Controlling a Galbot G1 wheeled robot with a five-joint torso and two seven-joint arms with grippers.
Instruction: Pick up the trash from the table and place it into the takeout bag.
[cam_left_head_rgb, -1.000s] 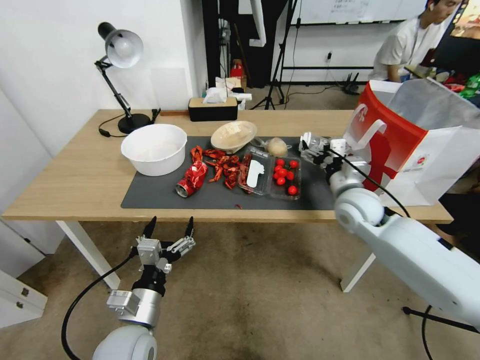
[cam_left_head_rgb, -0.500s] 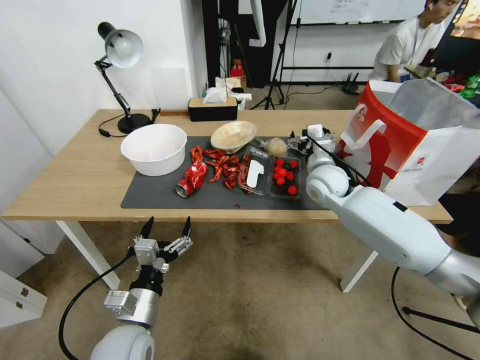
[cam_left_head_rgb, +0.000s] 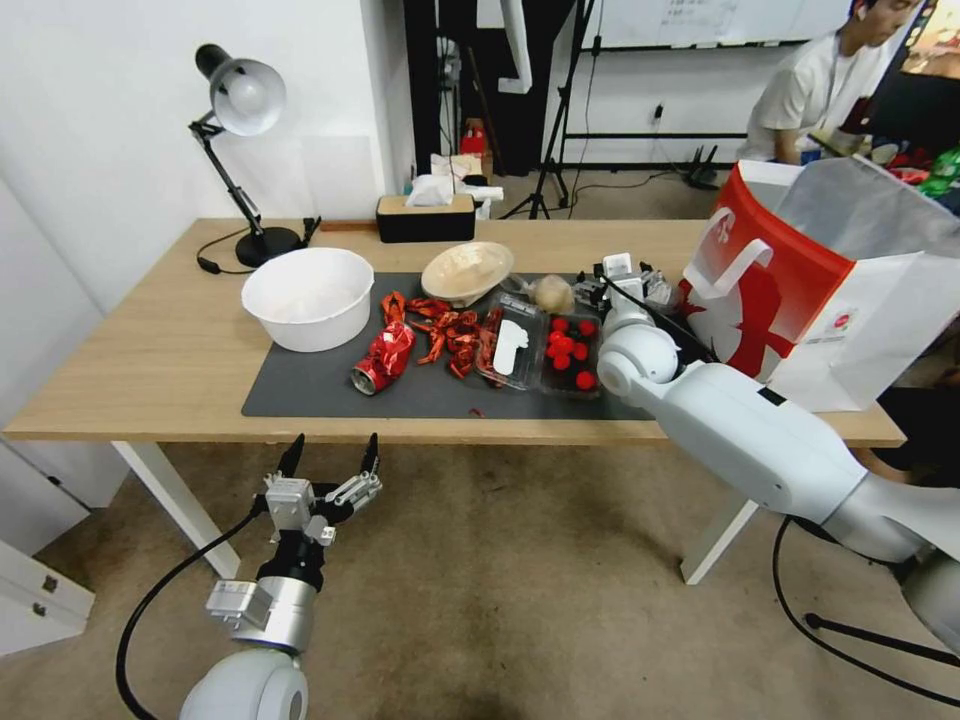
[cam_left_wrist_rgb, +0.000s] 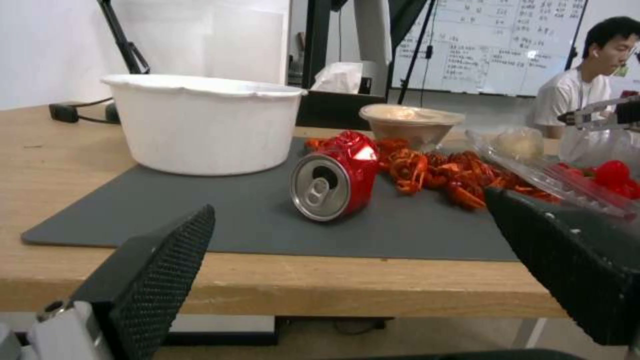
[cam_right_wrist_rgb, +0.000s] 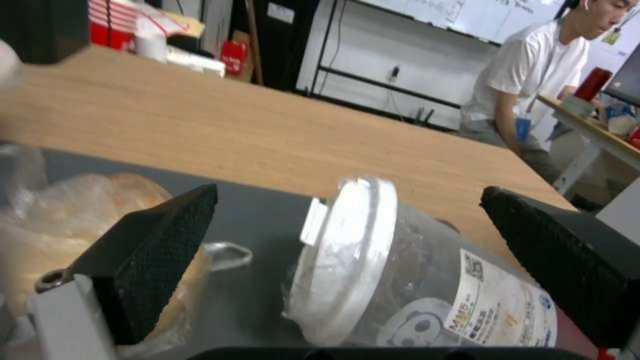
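Between my right gripper's (cam_right_wrist_rgb: 347, 240) spread fingers lies the clear lidded cup (cam_right_wrist_rgb: 413, 280), tipped on its side on the dark mat (cam_left_head_rgb: 320, 395) at the table's (cam_left_head_rgb: 150, 350) right end, just beside the takeout bag (cam_left_head_rgb: 800, 290). I judge it thin plastic: light, springy, slick, and quick to roll or buckle under a hard squeeze. I'd take it across the barrel just behind the white lid (cam_right_wrist_rgb: 347, 255), where the rim stiffens the wall, and close gently. My left gripper (cam_left_head_rgb: 328, 462) hangs open in front of the table's near edge, facing the crushed red can (cam_left_wrist_rgb: 337, 175), which looks stiff enough for 1 firm pinch.
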